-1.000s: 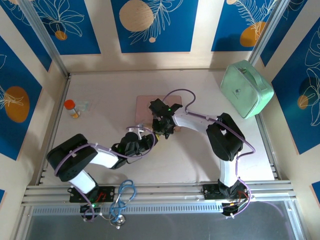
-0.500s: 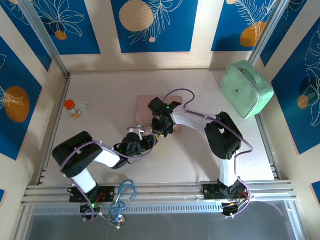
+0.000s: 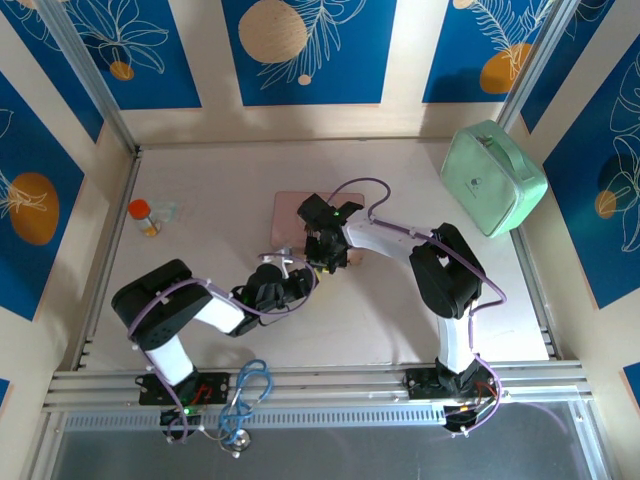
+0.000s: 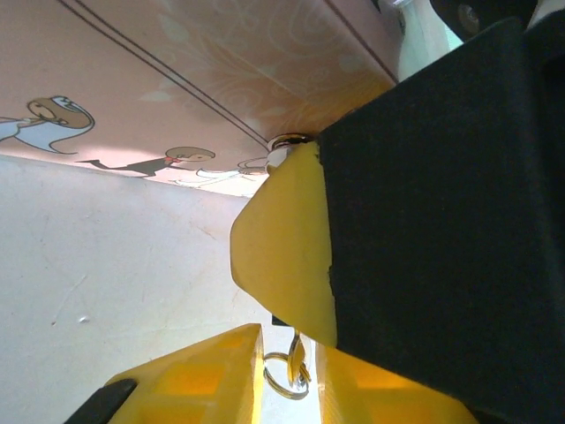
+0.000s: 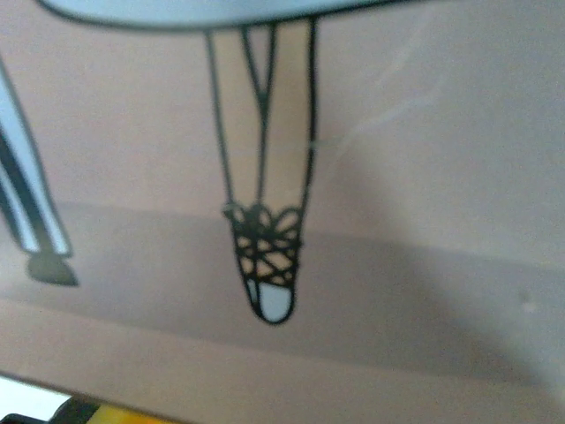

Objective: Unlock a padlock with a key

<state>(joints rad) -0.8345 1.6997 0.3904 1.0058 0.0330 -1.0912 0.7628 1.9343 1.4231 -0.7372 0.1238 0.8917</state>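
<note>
Pale bench (image 3: 200, 335), mostly bare. Flat pink picture box (image 3: 288, 215) lies approx. mid-bench, its near-R part hidden under the arms. Mint-green case (image 3: 493, 177) sits askew at far-R corner. Small orange-capped bottle (image 3: 141, 214) stands nr L edge, w/ a clear item (image 3: 167, 212) just beside it, too small to ID.

Picture box (image 3: 288, 212) sits mid-bench (image 3: 400, 320). Case (image 3: 493, 177) is in the far right corner, well apart from the box. Small bottle (image 3: 143, 216) stands at the left side, near the rail, about level with the box. The tools meet at the box's near edge: right tool (image 3: 325, 258) over its near right part, left tool (image 3: 298, 278) just before it, to the near left. In the left wrist view, key ring (image 4: 284, 375) lies between the left tool's fingers, with the box behind. Cable coil (image 3: 245, 392) is on the near rail, between the arm bases.
</note>
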